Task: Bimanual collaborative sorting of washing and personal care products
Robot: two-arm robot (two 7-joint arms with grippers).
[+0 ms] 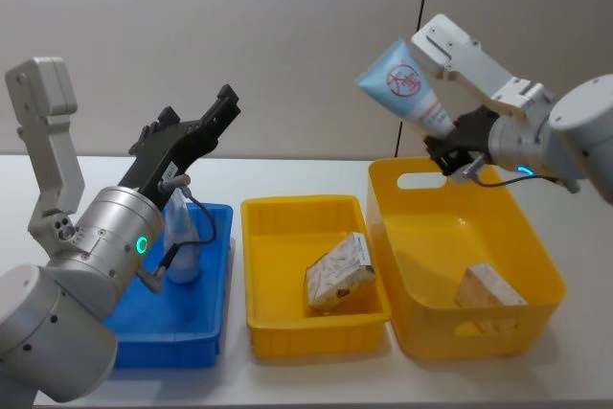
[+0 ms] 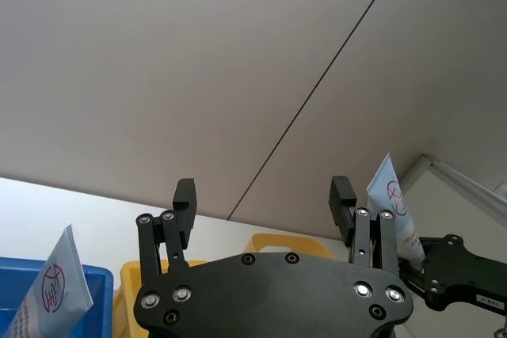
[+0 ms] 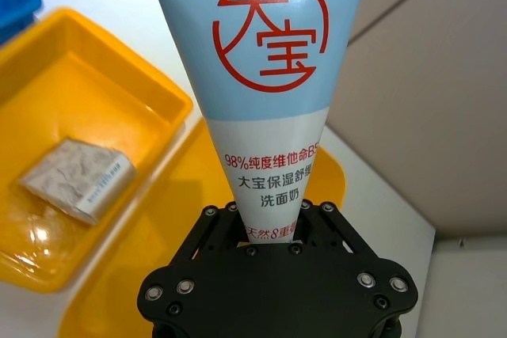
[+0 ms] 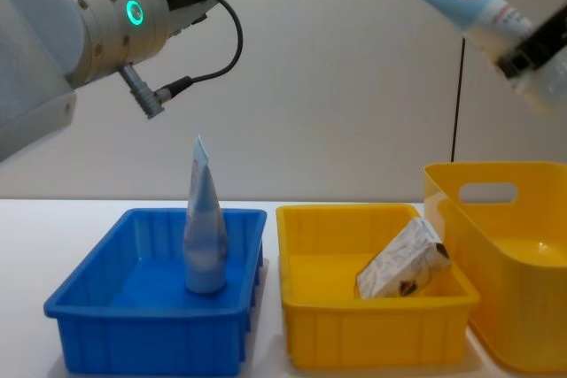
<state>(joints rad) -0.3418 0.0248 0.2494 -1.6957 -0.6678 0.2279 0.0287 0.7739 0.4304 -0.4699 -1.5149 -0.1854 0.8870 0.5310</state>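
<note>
Tube point(image 1: 182, 241) in left bin point(image 1: 215, 332), cartons point(image 1: 338, 271) rightward.

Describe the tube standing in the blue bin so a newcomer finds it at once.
Start at the blue bin, leftmost of three. One pale tube stands on its cap, crimped end up. The other tube is held aloft in the right gripper.

I see two pale blue-white squeeze tubes and two small cream cartons. One tube point(image 1: 406, 87) is up in the air at far right, pinched at its cap end, its flat crimped end tilted up and left, red circular logo facing me. The second tube point(image 4: 204, 235) stands upright on its cap in the blue bin at left, crimped end up. One carton point(image 1: 339, 272) leans tilted inside the middle yellow bin. The other carton point(image 1: 489, 289) lies in the larger yellow bin at right.
</note>
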